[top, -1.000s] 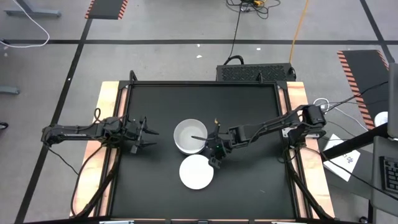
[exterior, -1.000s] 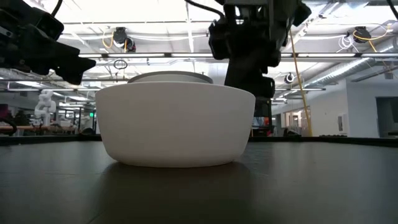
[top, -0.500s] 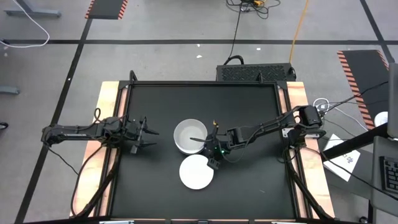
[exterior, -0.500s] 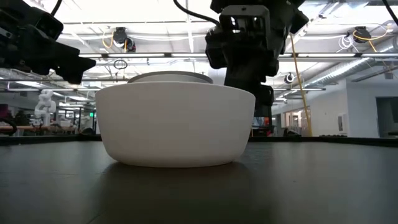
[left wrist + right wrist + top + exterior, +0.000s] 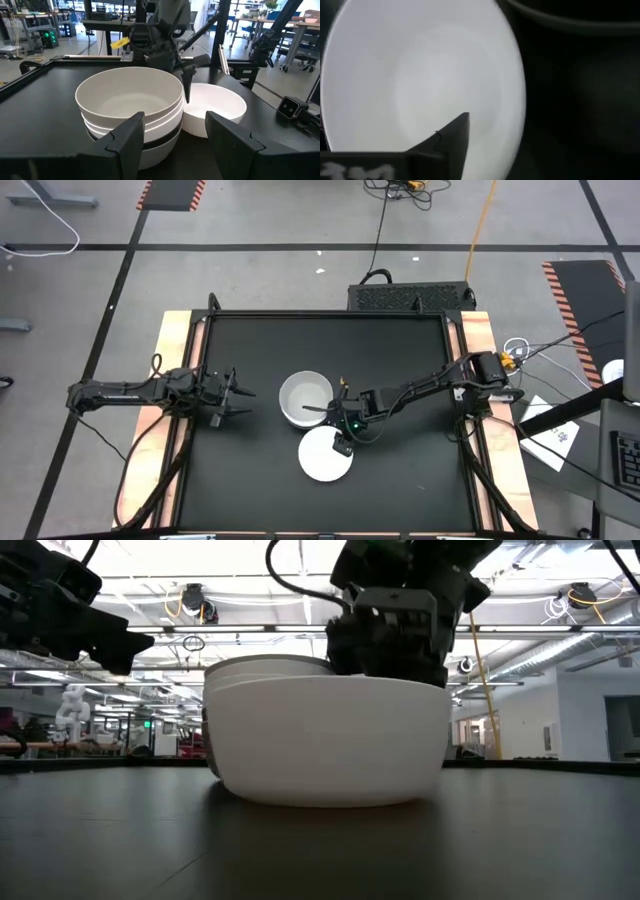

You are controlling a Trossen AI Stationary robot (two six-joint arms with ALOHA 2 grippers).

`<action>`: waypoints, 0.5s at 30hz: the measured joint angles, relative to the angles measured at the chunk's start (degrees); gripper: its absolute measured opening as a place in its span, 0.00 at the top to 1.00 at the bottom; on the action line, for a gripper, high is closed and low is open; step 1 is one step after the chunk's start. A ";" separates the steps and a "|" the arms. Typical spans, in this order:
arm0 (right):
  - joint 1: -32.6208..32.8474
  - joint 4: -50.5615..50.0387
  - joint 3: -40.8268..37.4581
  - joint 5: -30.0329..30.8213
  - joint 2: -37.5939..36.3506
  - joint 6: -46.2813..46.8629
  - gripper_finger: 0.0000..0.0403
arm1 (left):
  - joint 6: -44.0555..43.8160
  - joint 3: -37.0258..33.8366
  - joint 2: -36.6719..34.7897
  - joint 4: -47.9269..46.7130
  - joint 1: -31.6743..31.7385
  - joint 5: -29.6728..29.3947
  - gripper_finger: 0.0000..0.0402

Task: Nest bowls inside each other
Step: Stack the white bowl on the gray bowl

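A stack of nested bowls (image 5: pixel 305 398), white on top with a dark one lower down (image 5: pixel 127 102), stands on its base mid-table. Just nearer stands a single white bowl (image 5: pixel 320 462), upright on the black table top. My right gripper (image 5: pixel 343 442) hangs over that bowl's far right rim, open, with one finger down inside the bowl (image 5: pixel 420 75). My left gripper (image 5: pixel 175 140) waits open at the table's left side, level, pointing at the stack and well short of it. My right gripper comes slanting down from the far right. One finger (image 5: pixel 452 140) reaches inside the single white bowl near its rim (image 5: pixel 192 97); the other finger lies outside the wrist view. The bowl stays upright on the table. I cannot tell whether the fingers are pinching the wall.
The black table top (image 5: pixel 400 350) has wooden strips along its left and right edges (image 5: pixel 170 360). A dark box (image 5: pixel 410 295) sits just beyond the far edge. The stack and the single bowl stand almost touching.
My right gripper has come down and toward the table's near edge, onto the single white bowl. That bowl has slid a little toward the table's right edge, staying upright. The stack has kept its place.
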 joint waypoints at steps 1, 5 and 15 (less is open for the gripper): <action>-0.01 0.26 0.01 0.01 -0.10 -0.47 0.57 | 0.01 0.00 0.00 0.00 0.00 0.00 0.47; -0.01 0.24 0.01 -0.10 -0.36 -1.73 0.76 | 0.01 0.00 0.00 0.00 0.00 0.00 0.47; 0.32 0.27 -0.04 -3.13 -1.46 -4.04 0.99 | -0.02 0.00 0.00 0.00 0.00 0.00 0.47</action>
